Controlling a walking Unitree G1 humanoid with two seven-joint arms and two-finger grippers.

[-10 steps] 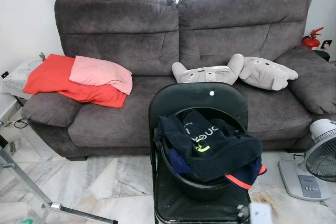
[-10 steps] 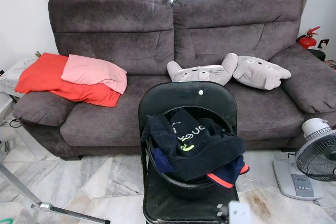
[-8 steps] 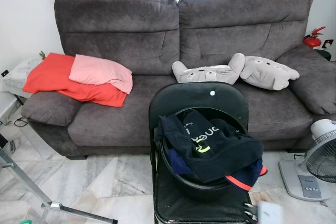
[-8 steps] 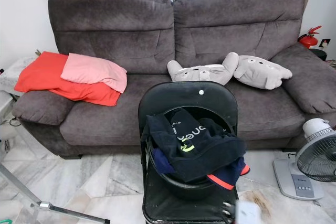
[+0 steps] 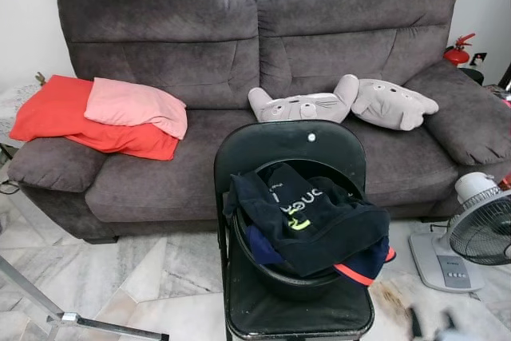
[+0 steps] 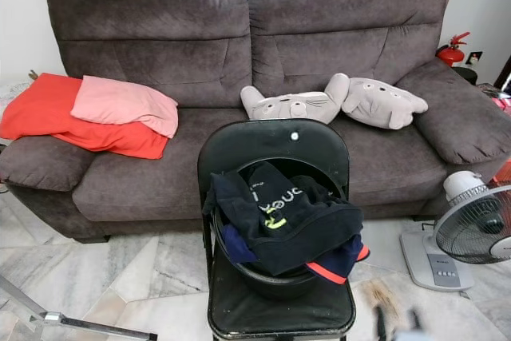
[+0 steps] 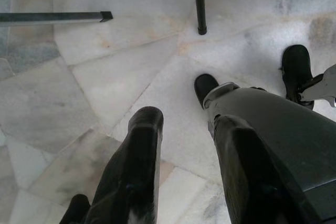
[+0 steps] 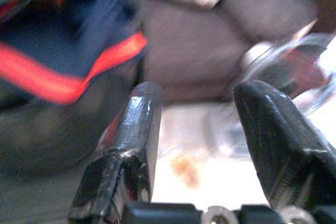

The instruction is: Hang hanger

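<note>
A black folding chair (image 5: pixel 263 149) stands before a grey sofa (image 5: pixel 160 45). On its seat sits a black basin (image 5: pixel 275 275) heaped with dark navy clothes (image 5: pixel 307 213), one with a red stripe. My right gripper (image 5: pixel 431 323) is low beside the chair's front right corner, blurred; in the right wrist view it (image 8: pixel 199 93) is open with nothing between the fingers, with the red-striped garment (image 8: pixel 47 77) off to its left. My left gripper (image 7: pixel 189 121) hangs open over the marble floor, above my feet.
A white standing fan (image 5: pixel 479 233) is on the floor to the right of the chair. A metal rack's leg (image 5: pixel 80 319) crosses the floor at the lower left. Red and pink cloths (image 5: pixel 104 113) and two plush toys (image 5: pixel 343 105) lie on the sofa. A fire extinguisher (image 5: pixel 457 49) stands at the far right.
The camera has shifted, so the sofa and chair now sit further left and more of the chair seat shows. The right gripper has moved right, and its black fingers now show.
</note>
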